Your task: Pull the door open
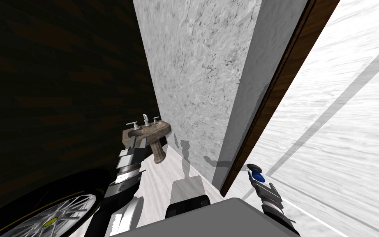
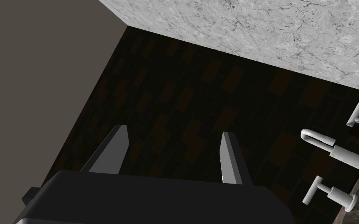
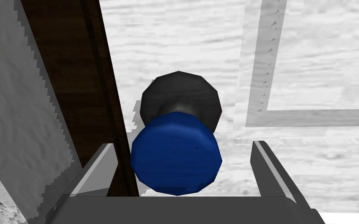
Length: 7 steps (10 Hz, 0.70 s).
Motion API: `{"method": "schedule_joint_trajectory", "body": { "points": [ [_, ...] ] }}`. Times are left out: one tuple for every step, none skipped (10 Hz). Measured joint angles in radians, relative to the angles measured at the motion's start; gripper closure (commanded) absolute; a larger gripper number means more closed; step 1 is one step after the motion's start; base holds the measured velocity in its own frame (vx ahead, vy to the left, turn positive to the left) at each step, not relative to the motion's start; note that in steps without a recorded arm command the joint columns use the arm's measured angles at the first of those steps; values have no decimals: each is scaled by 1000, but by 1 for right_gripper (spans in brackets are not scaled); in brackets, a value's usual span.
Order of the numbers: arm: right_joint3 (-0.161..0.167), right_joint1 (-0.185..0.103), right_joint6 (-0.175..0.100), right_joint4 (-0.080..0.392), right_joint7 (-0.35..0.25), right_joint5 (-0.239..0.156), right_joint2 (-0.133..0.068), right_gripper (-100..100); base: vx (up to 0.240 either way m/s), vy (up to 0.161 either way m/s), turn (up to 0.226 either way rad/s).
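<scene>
The door (image 1: 332,123), white and panelled, stands on your right beside the dark brown frame (image 1: 285,78). Its blue knob (image 3: 175,163) sits on a dark rosette (image 3: 198,93) close to the door's frame-side edge. Your right pincer (image 3: 182,144) is spread wide around the knob; neither finger seems to touch it, and nothing is gripped. The knob looks smooth, rounded and probably slippery, so close squarely across its widest part. Expect a stiff, hinged panel and pull along an arc. Your left pincer (image 2: 173,130) gapes empty near the taps (image 2: 330,149) of the pedestal basin (image 1: 145,131).
</scene>
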Motion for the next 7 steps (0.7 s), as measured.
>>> {"method": "schedule_joint_trajectory", "body": {
  "points": [
    [4,-1,-4,14,-17,3,-8,-100,116,-5,-43],
    [8,-2,-8,29,-35,7,-19,-100,56,-1,-7],
    [8,-2,-9,30,-40,8,-20,100,-10,-2,1],
    [7,-1,-9,30,-38,7,-20,100,-21,-3,7],
    [7,-2,-9,29,-36,7,-19,100,-15,0,11],
    [7,-3,-8,29,-35,7,-19,100,-7,2,4],
    [8,-3,-8,29,-34,8,-19,100,0,0,0]
  ]
}}
